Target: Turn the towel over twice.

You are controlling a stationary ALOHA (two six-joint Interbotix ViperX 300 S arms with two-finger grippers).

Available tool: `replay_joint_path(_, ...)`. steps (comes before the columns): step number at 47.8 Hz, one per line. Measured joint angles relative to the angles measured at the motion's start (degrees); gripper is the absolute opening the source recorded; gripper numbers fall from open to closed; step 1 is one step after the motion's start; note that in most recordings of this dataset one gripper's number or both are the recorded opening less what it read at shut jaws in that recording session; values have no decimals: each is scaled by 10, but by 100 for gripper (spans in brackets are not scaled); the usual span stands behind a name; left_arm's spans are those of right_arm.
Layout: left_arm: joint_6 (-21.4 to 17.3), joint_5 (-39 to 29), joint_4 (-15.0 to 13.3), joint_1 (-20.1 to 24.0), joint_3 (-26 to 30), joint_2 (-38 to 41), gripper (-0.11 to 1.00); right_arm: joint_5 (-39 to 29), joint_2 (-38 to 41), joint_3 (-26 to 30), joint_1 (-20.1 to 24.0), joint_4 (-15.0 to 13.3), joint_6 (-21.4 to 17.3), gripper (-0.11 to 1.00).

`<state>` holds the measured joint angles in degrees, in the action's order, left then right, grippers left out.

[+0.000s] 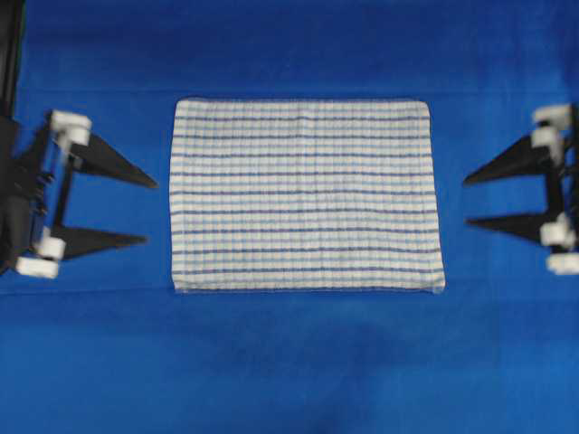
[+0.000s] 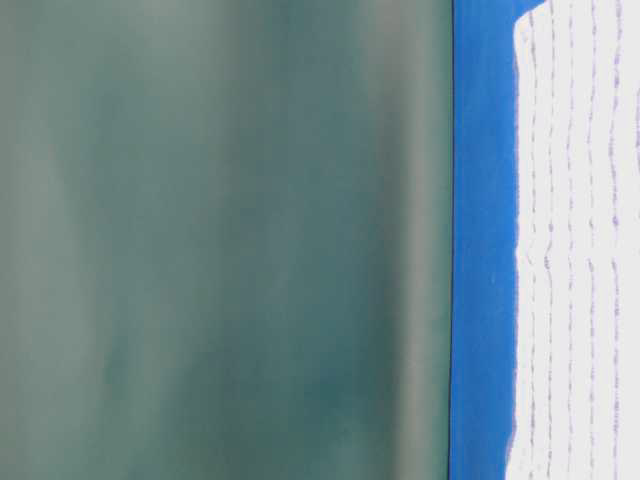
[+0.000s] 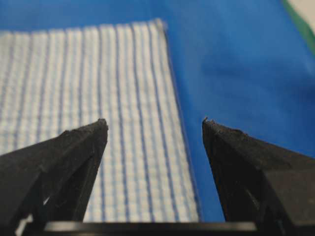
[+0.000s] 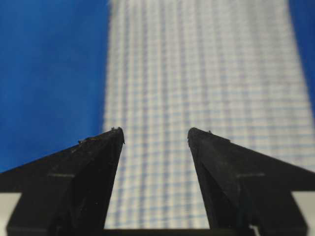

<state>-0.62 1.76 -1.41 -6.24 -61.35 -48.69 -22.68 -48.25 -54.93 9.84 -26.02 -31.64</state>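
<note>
Viewing one towel (image 1: 306, 194) lying flat on my blue tablecloth (image 1: 289, 362), a dull green wall (image 2: 220, 240) behind.
I count one towel and two grippers. Left gripper (image 1: 149, 212) sits just off the towel's left edge, jaws spread, grasping nothing; right gripper (image 1: 466, 201) sits just off its right edge, likewise released. Neither touches the cloth.

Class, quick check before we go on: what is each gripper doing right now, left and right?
Left gripper: open, holding nothing, beside the towel.
Right gripper: open, holding nothing, on the towel's other side.
</note>
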Motion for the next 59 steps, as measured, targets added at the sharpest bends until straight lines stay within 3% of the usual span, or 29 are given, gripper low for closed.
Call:
replay_joint_path(11,-8,-65,0,37,-4,-76,70,-57,-87,-2,-18,-39,0,61)
replay_joint_path(24,-39,-83,0,59,-54,-163,70,-65,-183,-61,-46,-47,-9,60)
replay_joint_path(45,-18,-83,0,83,-165,-274,68,70,-229,-200,-112,-46,-53,60)
replay_joint_path(59,-15,-83,0,83,-172,-276,68,100,-229,-215,-140,-46,-58,58)
